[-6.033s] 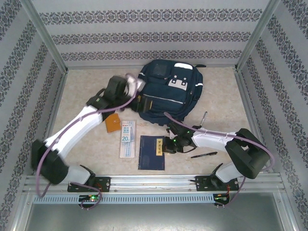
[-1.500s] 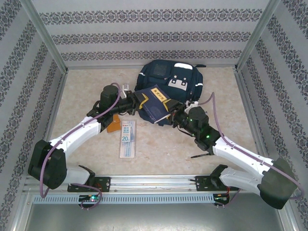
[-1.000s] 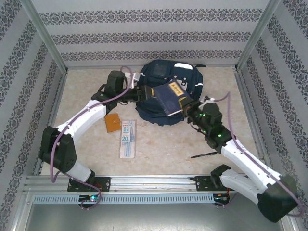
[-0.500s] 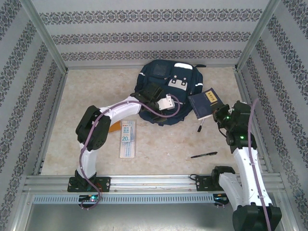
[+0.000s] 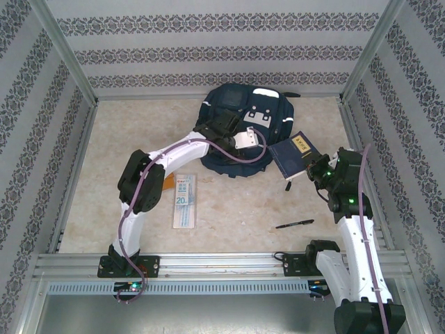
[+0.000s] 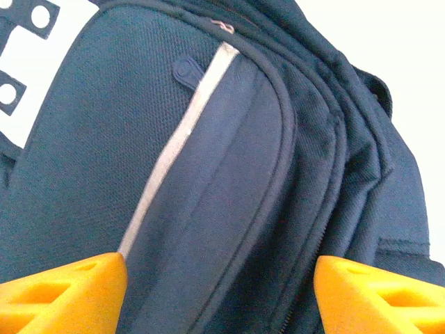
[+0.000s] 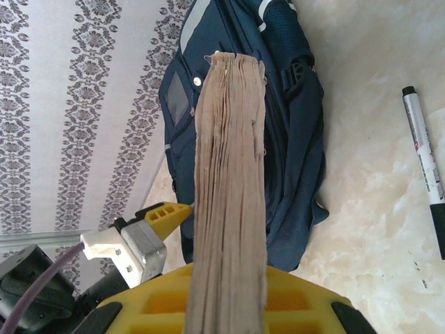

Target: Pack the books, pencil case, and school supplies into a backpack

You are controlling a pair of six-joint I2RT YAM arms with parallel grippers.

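Navy backpack (image 5: 229, 101) lies under the left tool (image 6: 217, 275), whose jaws stand wide apart, holding nothing. Right of the backpack, the right tool (image 5: 310, 171) clamps the navy booklet (image 5: 292, 154).

The left arm (image 5: 174, 149) hides part of the backpack (image 5: 222, 101). The right wrist view's edge crops a pen (image 7: 421, 149); the label on the booklet (image 5: 292, 154) is illegible.

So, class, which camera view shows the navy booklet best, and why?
The top external view: the booklet shows its navy cover and pale label, held up beside the backpack. The right wrist view gives its page edge end-on between the right fingers. The left wrist view faces the backpack's front pocket.
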